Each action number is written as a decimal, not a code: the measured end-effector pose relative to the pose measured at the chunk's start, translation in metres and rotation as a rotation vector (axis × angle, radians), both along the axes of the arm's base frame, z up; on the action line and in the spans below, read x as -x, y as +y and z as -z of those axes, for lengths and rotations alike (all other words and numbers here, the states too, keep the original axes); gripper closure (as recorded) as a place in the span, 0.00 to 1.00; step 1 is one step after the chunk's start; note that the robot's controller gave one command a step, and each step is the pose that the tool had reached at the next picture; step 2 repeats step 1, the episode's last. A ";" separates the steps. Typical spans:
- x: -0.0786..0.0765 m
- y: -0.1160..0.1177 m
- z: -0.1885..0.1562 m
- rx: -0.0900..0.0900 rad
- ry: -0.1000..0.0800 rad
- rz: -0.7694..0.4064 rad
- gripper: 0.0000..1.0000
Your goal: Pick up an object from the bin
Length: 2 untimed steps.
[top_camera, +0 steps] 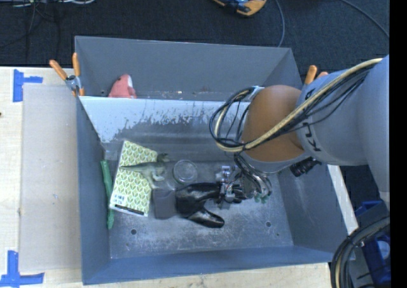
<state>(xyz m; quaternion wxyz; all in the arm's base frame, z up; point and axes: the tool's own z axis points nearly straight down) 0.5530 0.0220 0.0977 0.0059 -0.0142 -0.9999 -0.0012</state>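
My gripper [230, 190] is low over the bin floor, right of centre, under the orange cover. Its tip is at the right end of a black, forked, glossy thing [198, 207] that lies on the floor and stretches left and toward the front. Whether that thing is gripped I cannot make out. A small clear round lid or cup [185, 170] lies just left of the gripper. A grey block [163, 203] sits against the black thing's left end.
A green-patterned white packet [133, 182] lies at the left with a green pen [107, 191] along the left wall. A pink thing [122, 86] rests high at the back left. The arm and its cables cover the bin's right side.
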 end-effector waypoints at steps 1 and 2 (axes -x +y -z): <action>0.000 0.000 -0.015 0.000 0.000 -0.001 1.00; 0.000 0.000 -0.015 0.000 0.000 -0.001 1.00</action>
